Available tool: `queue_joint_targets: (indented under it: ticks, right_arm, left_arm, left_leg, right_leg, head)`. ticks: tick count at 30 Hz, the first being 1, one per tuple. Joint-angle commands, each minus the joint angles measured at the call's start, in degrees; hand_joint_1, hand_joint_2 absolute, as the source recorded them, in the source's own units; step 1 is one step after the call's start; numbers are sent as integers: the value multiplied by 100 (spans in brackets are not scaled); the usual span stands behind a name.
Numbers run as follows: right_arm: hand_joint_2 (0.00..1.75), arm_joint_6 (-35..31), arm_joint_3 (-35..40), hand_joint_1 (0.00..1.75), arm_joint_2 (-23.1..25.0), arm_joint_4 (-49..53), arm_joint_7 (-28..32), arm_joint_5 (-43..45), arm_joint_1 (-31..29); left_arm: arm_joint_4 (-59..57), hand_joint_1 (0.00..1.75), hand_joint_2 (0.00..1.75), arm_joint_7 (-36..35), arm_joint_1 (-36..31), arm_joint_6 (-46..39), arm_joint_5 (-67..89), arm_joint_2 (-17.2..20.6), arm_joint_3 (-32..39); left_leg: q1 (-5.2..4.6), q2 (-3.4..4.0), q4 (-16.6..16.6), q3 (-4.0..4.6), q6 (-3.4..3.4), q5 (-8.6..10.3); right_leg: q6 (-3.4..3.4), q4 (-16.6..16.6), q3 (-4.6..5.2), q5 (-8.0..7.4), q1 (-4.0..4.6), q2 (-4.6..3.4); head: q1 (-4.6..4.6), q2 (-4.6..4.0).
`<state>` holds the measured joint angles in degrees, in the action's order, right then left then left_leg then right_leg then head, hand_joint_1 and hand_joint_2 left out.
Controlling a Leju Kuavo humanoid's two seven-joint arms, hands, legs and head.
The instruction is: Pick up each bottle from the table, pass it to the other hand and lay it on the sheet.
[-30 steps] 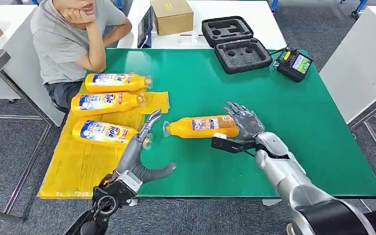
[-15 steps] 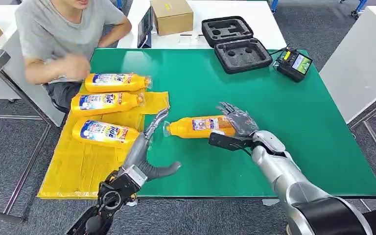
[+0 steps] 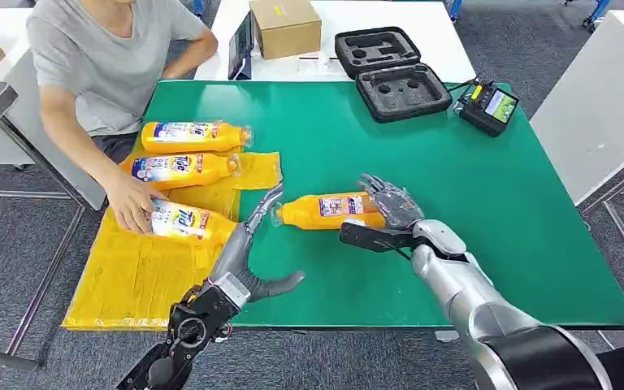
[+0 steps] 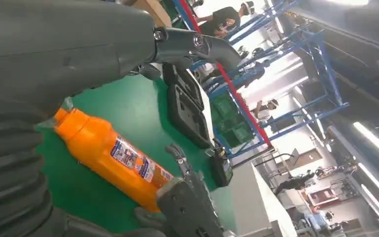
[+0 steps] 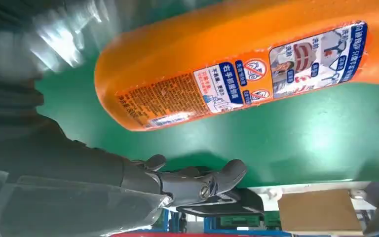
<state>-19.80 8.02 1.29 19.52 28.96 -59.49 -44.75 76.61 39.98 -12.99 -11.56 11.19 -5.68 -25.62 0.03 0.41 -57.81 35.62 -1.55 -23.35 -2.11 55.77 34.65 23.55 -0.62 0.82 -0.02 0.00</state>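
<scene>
An orange bottle (image 3: 329,210) (image 4: 113,158) (image 5: 237,69) lies on its side on the green table (image 3: 471,187), cap end toward the yellow sheet (image 3: 130,276). My right hand (image 3: 392,205) (image 5: 79,163) is open at the bottle's base, fingers spread over it and the thumb (image 5: 202,182) apart from it. My left hand (image 3: 248,244) (image 4: 54,49) is open in front of the cap end, fingers stretched out and holding nothing. Three more orange bottles (image 3: 195,136) (image 3: 180,169) (image 3: 191,223) lie on the sheet.
A person (image 3: 106,57) sits at the table's far left corner, one hand (image 3: 134,207) on the nearest sheet bottle. A black foam case (image 3: 394,73), a cardboard box (image 3: 284,26) and a small screen device (image 3: 489,106) sit at the back.
My right hand has shifted left onto the bottle's base. My left hand has edged toward the cap. The person has reached down and laid a hand on the nearest sheet bottle.
</scene>
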Motion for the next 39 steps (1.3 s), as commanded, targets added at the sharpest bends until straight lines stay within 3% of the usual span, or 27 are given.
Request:
queue_joint_targets:
  ticks: [1,15,39]
  right_arm:
    - [175,75,37,0,25,-443,-29,3,-289]
    - [175,-31,185,0,34,-492,-243,-205,-280]
    - [175,312,208,0,-50,-599,-570,-298,-264]
  left_arm:
    - [-350,0,175,2,-112,2,8,-30,-43]
    - [-342,0,175,2,-78,34,27,-22,-19]
    - [-689,0,175,2,-626,-58,-382,-39,-225]
  left_leg:
    - [1,-1,2,-14,6,-6]
    - [2,3,0,-26,9,-13]
    - [1,-11,0,-11,6,-3]
  right_leg:
    - [5,-1,-12,5,0,-5]
    - [8,1,-23,10,0,-13]
    - [5,1,-11,6,0,4]
  head:
    - [0,0]
    - [0,0]
    - [0,0]
